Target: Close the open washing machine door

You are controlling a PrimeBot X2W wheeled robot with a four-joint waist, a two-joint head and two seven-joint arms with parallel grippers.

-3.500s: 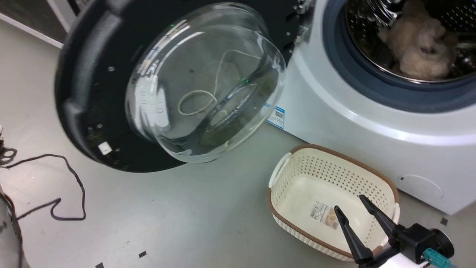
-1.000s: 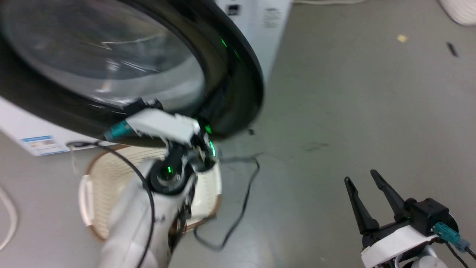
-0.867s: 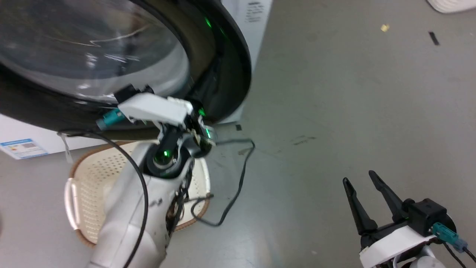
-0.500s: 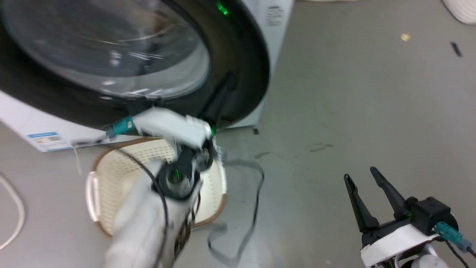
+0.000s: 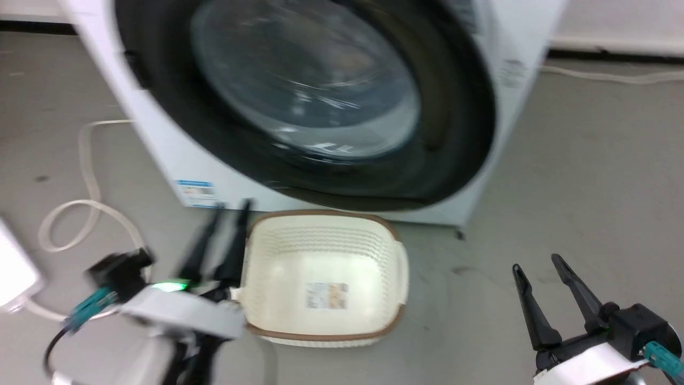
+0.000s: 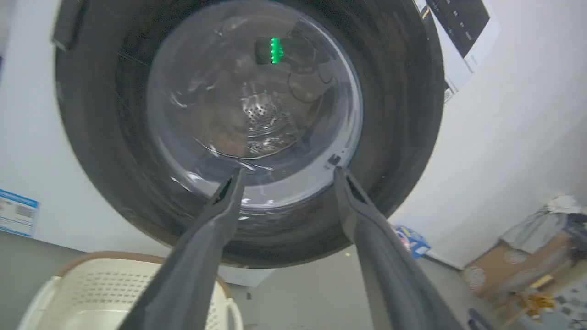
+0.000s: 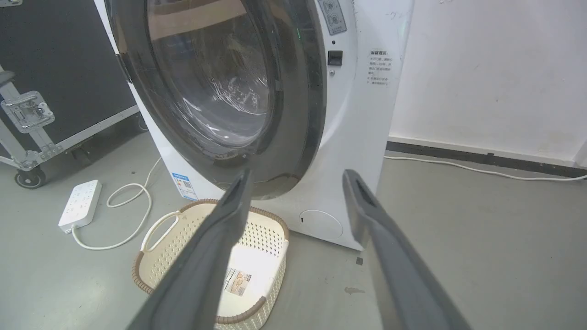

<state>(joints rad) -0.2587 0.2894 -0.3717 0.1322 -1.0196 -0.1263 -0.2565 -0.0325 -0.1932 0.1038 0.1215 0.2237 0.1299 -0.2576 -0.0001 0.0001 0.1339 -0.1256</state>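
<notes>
The washing machine door (image 5: 454,133), black with a glass bowl window, stands slightly ajar at the front of the white washing machine (image 5: 155,144); it is not latched. My left gripper (image 5: 231,208) is blurred at the lower left, below the door and beside the basket, open and empty. The left wrist view looks up at the door (image 6: 394,137) between my spread left gripper (image 6: 288,170). At the lower right, my right gripper (image 5: 536,262) is open and empty over bare floor. In the right wrist view it (image 7: 298,173) points at the door (image 7: 293,91) from a distance.
A cream perforated basket (image 5: 320,220) sits on the floor right below the door. A white cable (image 5: 85,208) and a power strip (image 7: 80,205) lie left of the machine. A black wheeled case (image 7: 55,68) stands further left. A white wall (image 7: 481,68) is on the right.
The door has swung from wide open to slightly ajar. My left arm has dropped away from the door's rim to the lower left. The head camera has turned.
</notes>
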